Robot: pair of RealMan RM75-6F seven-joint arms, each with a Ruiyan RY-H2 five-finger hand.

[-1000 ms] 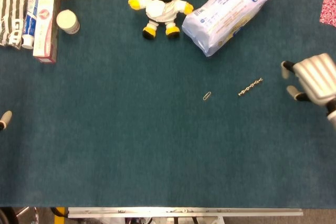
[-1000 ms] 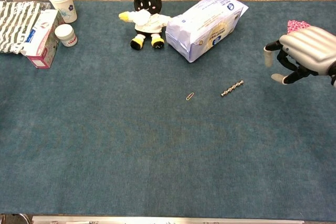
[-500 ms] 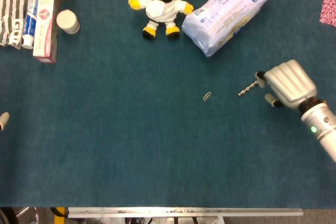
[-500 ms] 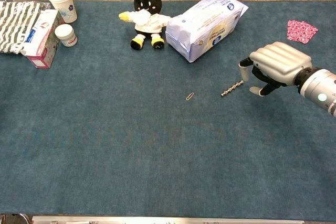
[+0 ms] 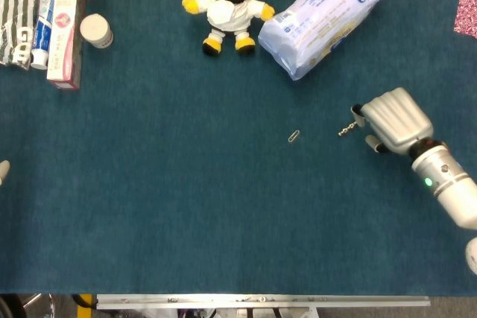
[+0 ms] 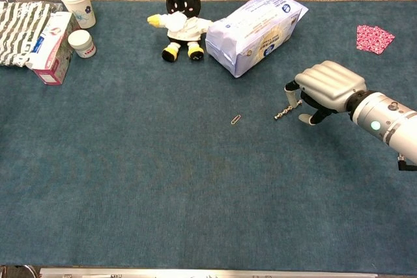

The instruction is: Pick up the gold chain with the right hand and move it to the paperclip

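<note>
Right hand (image 6: 324, 89) sits at the middle right of the frame with its curled fingers (image 6: 291, 91) draped over the far end of the gold chain (image 6: 281, 113), can't tell if it's actually pinched, while the paperclip (image 6: 235, 120) lies well apart toward centre.

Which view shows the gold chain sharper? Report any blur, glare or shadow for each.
Head view: even light, no glare; gold chain tiny, soft, half under the right hand. Chest view: chain slightly crisper, faint shadow beneath the hand; paperclip small but legible.
</note>
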